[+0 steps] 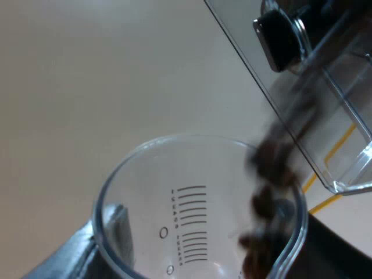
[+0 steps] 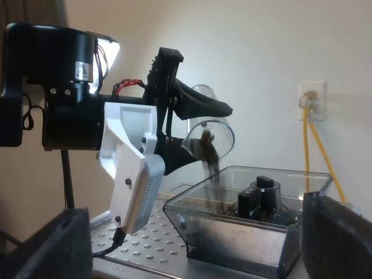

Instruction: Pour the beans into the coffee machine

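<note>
Above the espresso machine's (image 2: 145, 238) smoky transparent bean hopper (image 2: 244, 232), gripping a clear plastic measuring glass (image 2: 212, 125) with printed graduation lines in the left gripper (image 2: 197, 131), black fingers pressed on opposite sides of its wall. Tipped far over: long axis close to level, mouth and pouring lip pointing down toward the open hopper, base raised and pointing back toward the arm. Spilling dark brown coffee beans (image 2: 208, 150) over the lip in a blurred stream, straight down into the hopper, onto a dark heap on its floor. From the left wrist, looking along the glass (image 1: 197, 203) to its rim: beans (image 1: 270, 174) crowding the lip, just beside the hopper's clear wall (image 1: 325, 116); cannot tell whether glass and wall touch. Inside the hopper, near its middle, a black square-edged knob (image 2: 258, 200). Holding the right gripper (image 2: 192, 238) level with the hopper and apart from it, two black fingers spread wide, grasping nothing. Behind, on the pale wall, a white socket (image 2: 311, 99) with a yellow cable (image 2: 317, 151) trailing down.
</note>
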You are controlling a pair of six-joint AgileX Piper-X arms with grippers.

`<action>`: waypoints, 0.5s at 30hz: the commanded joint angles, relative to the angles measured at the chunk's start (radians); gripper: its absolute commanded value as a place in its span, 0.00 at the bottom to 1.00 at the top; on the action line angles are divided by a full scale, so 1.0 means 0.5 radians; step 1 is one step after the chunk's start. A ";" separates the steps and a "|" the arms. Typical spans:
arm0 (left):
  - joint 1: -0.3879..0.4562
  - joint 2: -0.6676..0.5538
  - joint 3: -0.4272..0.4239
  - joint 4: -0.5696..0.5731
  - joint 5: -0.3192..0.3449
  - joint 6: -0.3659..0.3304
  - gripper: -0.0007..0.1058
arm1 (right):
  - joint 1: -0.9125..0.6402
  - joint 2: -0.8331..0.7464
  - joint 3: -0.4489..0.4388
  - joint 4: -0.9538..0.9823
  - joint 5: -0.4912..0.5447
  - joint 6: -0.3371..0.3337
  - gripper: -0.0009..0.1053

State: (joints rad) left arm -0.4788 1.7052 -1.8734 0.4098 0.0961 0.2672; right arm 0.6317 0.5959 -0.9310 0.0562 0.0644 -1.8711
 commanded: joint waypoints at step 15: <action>-0.007 -0.021 -0.003 -0.039 -0.021 0.005 0.25 | 0.005 -0.014 -0.011 -0.012 0.007 -0.019 0.75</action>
State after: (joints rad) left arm -0.4788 1.7052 -1.8734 0.4098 0.0961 0.2684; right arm 0.6317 0.5959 -0.9310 0.0562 0.0644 -1.8711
